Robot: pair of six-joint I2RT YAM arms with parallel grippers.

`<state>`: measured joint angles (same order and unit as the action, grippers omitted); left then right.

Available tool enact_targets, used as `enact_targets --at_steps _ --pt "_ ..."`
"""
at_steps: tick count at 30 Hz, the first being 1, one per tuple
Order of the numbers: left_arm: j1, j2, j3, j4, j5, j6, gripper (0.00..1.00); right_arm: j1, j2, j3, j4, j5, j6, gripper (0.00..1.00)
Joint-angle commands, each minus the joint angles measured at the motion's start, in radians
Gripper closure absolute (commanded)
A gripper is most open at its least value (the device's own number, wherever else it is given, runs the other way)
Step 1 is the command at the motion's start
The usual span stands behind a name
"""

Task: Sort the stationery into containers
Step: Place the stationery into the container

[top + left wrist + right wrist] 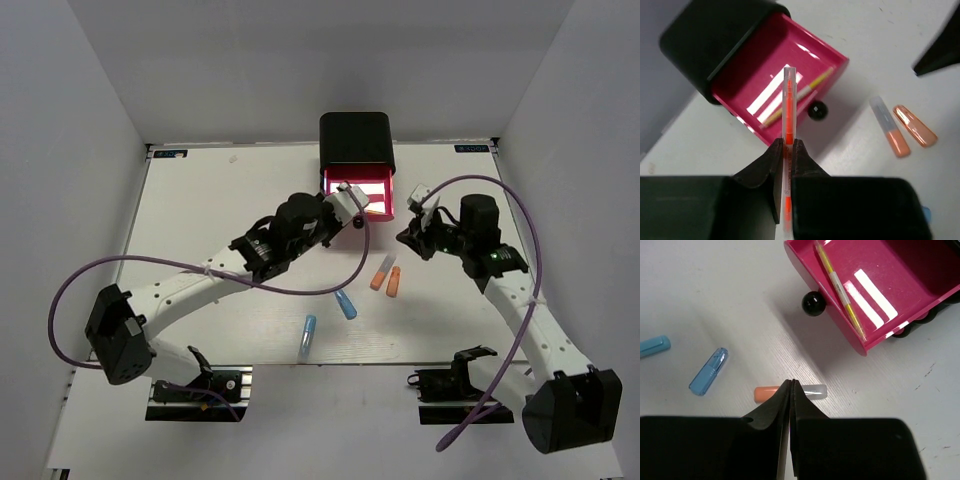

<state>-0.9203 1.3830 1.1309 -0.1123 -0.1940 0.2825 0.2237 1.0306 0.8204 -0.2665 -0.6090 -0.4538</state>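
Observation:
My left gripper (pixel 788 143) is shut on a thin red pen (pixel 789 102), whose tip reaches over the open pink drawer (pixel 740 82) of the black cabinet (pixel 355 140). A pale yellow pen (pixel 812 86) lies in that drawer, and also shows in the right wrist view (pixel 839 286). My right gripper (pixel 791 383) is shut and empty, high over the table, behind a stubby orange marker (pixel 766 393) with a clear cap. Two orange markers (pixel 381 275) (pixel 394 282) lie side by side on the table. A short blue marker (pixel 345 304) and a light blue one (pixel 307 336) lie nearer the front.
The drawer's round black knob (pixel 814 303) sticks out toward the arms. The right gripper (pixel 412 235) sits just right of the drawer (pixel 360 192), the left gripper (pixel 340 208) at its front left. White walls enclose the table (pixel 200 200) on three sides.

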Motion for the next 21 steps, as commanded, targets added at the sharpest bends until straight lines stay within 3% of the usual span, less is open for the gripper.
enact_targets --at_steps 1,9,17,19,21 --pt "0.037 0.098 0.102 0.112 0.048 0.125 0.94 -0.01 -0.073 -0.038 0.044 -0.054 -0.017 0.95" --pt "0.112 0.336 0.289 0.187 0.099 0.139 0.95 -0.02 -0.164 -0.104 0.024 -0.048 -0.028 0.95" --pt "0.143 0.471 0.411 0.169 0.129 0.121 0.91 -0.021 -0.247 -0.162 0.013 -0.049 -0.01 0.94" --pt "0.152 0.487 0.429 0.16 0.142 0.121 0.9 -0.02 -0.25 -0.17 0.01 -0.052 -0.019 0.92" --pt "0.152 0.498 0.443 0.149 0.151 0.121 0.85 -0.017 -0.251 -0.178 0.007 -0.07 -0.031 0.85"
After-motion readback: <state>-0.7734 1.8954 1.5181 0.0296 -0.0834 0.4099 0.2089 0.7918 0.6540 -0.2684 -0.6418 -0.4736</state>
